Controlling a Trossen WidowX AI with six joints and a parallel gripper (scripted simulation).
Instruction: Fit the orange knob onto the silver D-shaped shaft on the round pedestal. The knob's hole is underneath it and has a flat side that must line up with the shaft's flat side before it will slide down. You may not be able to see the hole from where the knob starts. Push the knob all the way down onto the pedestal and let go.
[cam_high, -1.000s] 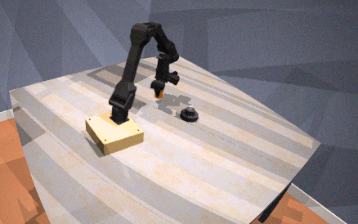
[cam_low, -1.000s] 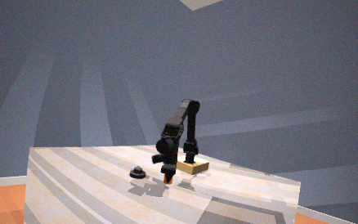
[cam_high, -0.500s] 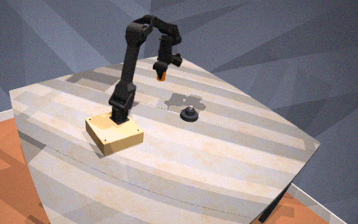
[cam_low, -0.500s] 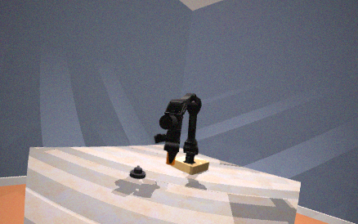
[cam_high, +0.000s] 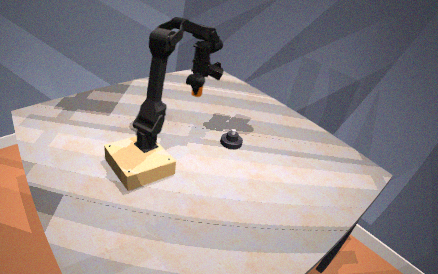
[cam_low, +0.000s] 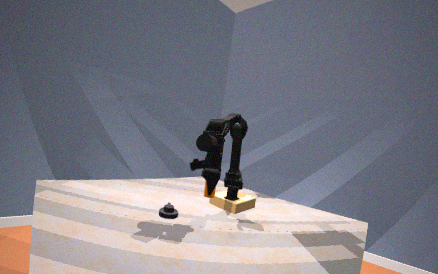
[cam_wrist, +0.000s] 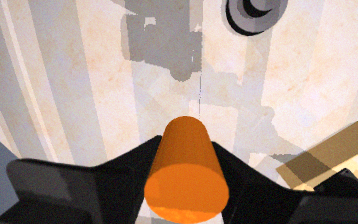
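The orange knob (cam_high: 197, 92) (cam_low: 205, 190) (cam_wrist: 185, 155) is held up above the table, between the fingers. My gripper (cam_high: 196, 90) (cam_low: 210, 192) (cam_wrist: 185, 143) is shut on it, one black finger on each side in the wrist view. The knob's hole is hidden. The round dark pedestal (cam_high: 232, 143) (cam_low: 168, 214) (cam_wrist: 245, 25) stands on the table, apart from the knob, at the top right of the wrist view. The shaft (cam_high: 233, 132) stands up from its middle as a small light tip. Its flat side is too small to make out.
The arm's tan base block (cam_high: 150, 172) (cam_low: 235, 204) (cam_wrist: 320, 160) sits on the table (cam_high: 240, 205) (cam_low: 100, 245), at the right edge of the wrist view. The arm's shadow lies on the table near the pedestal.
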